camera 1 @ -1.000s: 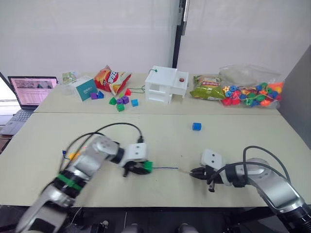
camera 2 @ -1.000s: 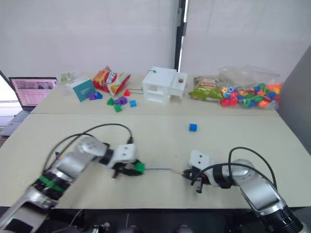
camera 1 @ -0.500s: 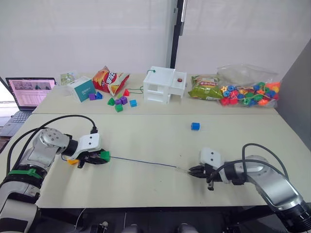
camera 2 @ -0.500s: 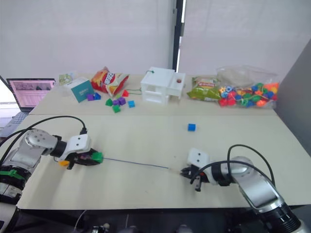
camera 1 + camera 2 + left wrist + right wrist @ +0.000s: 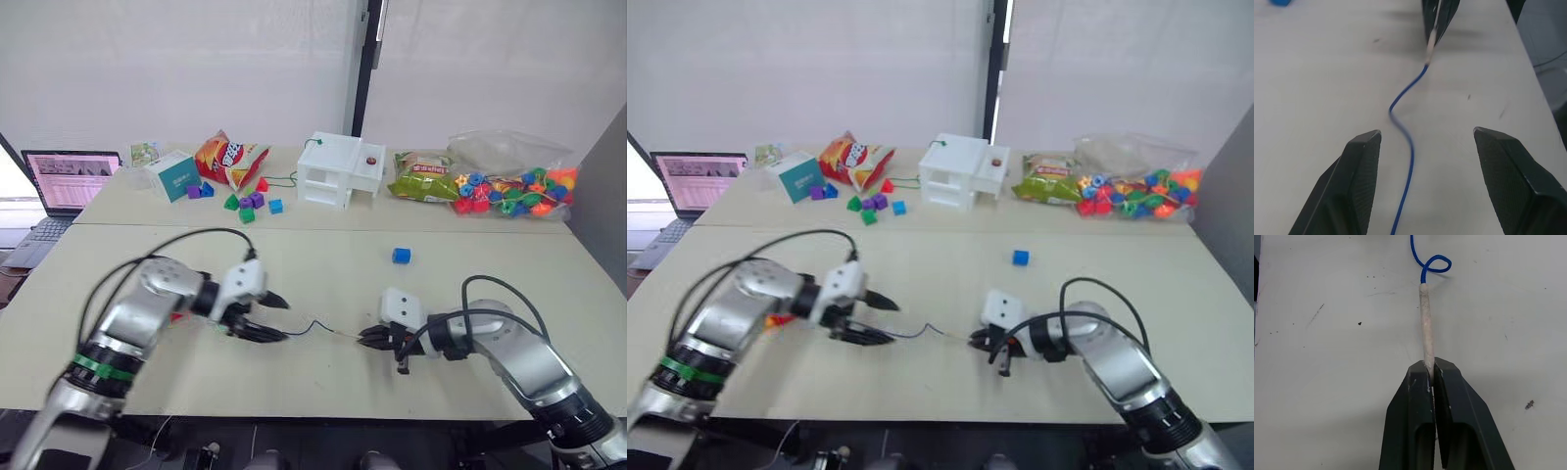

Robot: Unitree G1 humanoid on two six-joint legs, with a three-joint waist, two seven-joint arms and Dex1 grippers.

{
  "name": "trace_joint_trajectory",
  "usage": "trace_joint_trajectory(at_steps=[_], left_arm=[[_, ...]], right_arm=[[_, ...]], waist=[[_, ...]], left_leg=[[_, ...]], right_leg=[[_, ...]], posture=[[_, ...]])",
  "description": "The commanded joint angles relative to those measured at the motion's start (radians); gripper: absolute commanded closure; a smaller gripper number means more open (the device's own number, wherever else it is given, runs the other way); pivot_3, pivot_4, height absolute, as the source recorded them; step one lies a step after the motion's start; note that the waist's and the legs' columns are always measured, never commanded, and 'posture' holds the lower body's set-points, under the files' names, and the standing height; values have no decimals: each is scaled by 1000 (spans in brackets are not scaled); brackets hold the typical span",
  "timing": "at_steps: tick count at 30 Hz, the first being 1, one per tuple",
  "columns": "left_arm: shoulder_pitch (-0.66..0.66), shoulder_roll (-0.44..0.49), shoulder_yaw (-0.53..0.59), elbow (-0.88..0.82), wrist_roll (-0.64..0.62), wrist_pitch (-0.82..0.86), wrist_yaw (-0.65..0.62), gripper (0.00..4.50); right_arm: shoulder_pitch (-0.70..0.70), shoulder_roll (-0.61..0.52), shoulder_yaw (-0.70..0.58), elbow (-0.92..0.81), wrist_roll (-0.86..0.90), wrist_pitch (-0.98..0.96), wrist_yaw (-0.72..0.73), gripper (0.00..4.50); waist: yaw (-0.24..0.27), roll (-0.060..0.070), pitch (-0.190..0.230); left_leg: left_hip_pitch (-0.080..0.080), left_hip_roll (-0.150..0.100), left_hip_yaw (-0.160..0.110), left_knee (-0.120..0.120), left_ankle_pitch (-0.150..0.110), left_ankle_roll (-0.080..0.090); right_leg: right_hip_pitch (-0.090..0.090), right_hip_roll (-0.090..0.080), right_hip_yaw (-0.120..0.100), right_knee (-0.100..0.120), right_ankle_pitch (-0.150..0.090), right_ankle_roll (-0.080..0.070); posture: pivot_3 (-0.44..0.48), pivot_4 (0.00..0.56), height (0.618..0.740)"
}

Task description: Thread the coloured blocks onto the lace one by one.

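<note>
The blue lace (image 5: 313, 326) lies slack on the near table between my two grippers. My right gripper (image 5: 367, 338) is shut on its pale stiff tip (image 5: 1425, 323). My left gripper (image 5: 277, 319) is open, its fingers (image 5: 1359, 171) straddling the lace (image 5: 1409, 147) without touching it. A blue block (image 5: 400, 256) sits loose on the table beyond the right gripper. A bit of orange and red (image 5: 774, 319) shows behind my left forearm, mostly hidden. The rest of the lace runs under that arm.
On the far table stand a white house-shaped box (image 5: 338, 171), a chips bag (image 5: 225, 157), small coloured blocks (image 5: 247, 204), a teal box (image 5: 176, 176), a green snack bag (image 5: 421, 181), a bag of round beads (image 5: 509, 186) and a laptop (image 5: 69, 181).
My left gripper slid the green block leftwards along the lace, let go, and came back right, now open. The lace went from taut to slack. The right gripper shifted slightly left.
</note>
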Motion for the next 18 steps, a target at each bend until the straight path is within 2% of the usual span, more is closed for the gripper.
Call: trace_joint_trajectory(at_steps=[1,6,12,15,18], left_arm=[[-17,-60,-48,-12,56,-21,79,1320],[-51,-152,-99,73,99,-60,122,1320],[-64,-176,-99,105,101,-65,119,1320],[-64,-177,-93,105,95,-60,115,2142],[-65,-177,-94,106,96,-61,114,3160]], right_arm=[[-31,7,14,-3,-11,-4,5,4500],[-39,13,25,9,-15,-7,2,4500],[-25,12,18,-2,-15,0,-5,4500],[-20,11,12,-5,-13,3,-6,4500],[-20,14,10,-4,-12,5,-9,4500]], waist=[[0,0,0],[2,0,0],[5,0,0],[5,0,0],[7,0,0]], left_leg=[[0,0,0,0,0,0],[0,-1,0,0,0,0],[0,-1,0,0,0,0],[0,-1,0,0,0,0],[0,-1,0,0,0,0]], right_leg=[[0,0,0,0,0,0],[0,0,0,0,0,0],[0,0,0,0,0,0],[0,0,0,0,0,0],[0,0,0,0,0,0]], posture=[[0,150,740],[0,150,740],[0,150,740],[0,150,740],[0,150,740]])
